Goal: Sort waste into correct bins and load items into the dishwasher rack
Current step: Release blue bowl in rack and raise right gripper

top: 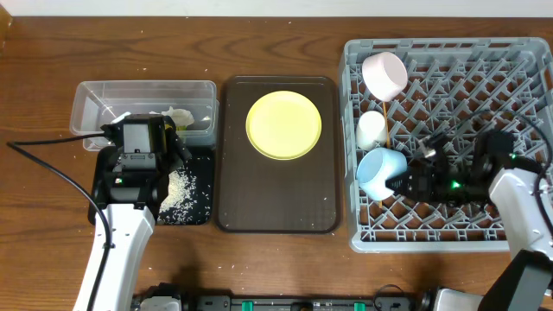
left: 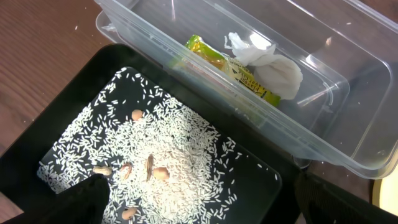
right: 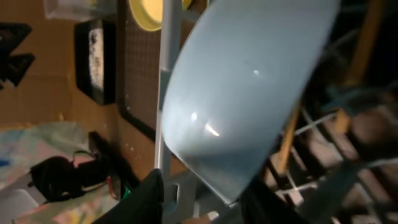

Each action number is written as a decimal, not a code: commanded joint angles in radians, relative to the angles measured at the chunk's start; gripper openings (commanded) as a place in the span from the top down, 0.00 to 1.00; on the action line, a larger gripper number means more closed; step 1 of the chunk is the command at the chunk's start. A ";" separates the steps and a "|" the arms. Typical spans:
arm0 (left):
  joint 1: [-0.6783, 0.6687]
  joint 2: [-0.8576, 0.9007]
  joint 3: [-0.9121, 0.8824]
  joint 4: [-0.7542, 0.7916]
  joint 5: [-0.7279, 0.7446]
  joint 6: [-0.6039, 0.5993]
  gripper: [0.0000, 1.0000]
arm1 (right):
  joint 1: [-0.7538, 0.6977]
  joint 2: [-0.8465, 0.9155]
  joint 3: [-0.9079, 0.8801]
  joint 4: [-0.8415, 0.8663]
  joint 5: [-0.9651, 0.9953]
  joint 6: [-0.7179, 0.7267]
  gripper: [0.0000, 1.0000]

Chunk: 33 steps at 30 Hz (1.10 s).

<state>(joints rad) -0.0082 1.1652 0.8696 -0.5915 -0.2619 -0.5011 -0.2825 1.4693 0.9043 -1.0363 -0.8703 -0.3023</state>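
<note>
Left wrist | snack wrapper [left: 229,67] print illegible | tissue [left: 275,67] touching it

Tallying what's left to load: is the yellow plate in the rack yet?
Out. The plate lies flat on the brown tray, left of the rack.

In the grey rack [top: 484,78], along its left edge: pinkish bowl [top: 385,74], white cup [top: 372,130], light blue bowl [top: 378,173], both bowls tipped. Left of the rack the yellow plate [top: 283,125] lies flat; farther left, wrapper [left: 230,65] and tissue [left: 273,68] in the clear tub [top: 86,95], rice [left: 168,155] in the black tray [left: 267,199].
</note>
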 commanded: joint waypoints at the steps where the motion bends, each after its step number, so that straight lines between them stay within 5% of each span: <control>1: 0.003 0.004 0.015 0.000 -0.013 -0.009 0.02 | -0.006 0.003 0.093 -0.033 0.063 0.018 0.60; 22: 0.003 0.004 0.015 0.000 -0.013 -0.009 0.02 | 0.035 0.003 0.255 -0.062 0.484 0.283 0.61; 33: 0.003 0.004 0.015 0.000 -0.012 -0.009 0.02 | 0.184 0.003 0.253 -0.064 0.703 0.426 0.82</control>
<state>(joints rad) -0.0082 1.1652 0.8696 -0.5911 -0.2619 -0.5011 -0.1474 1.4708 1.1385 -1.1007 -0.2569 0.0582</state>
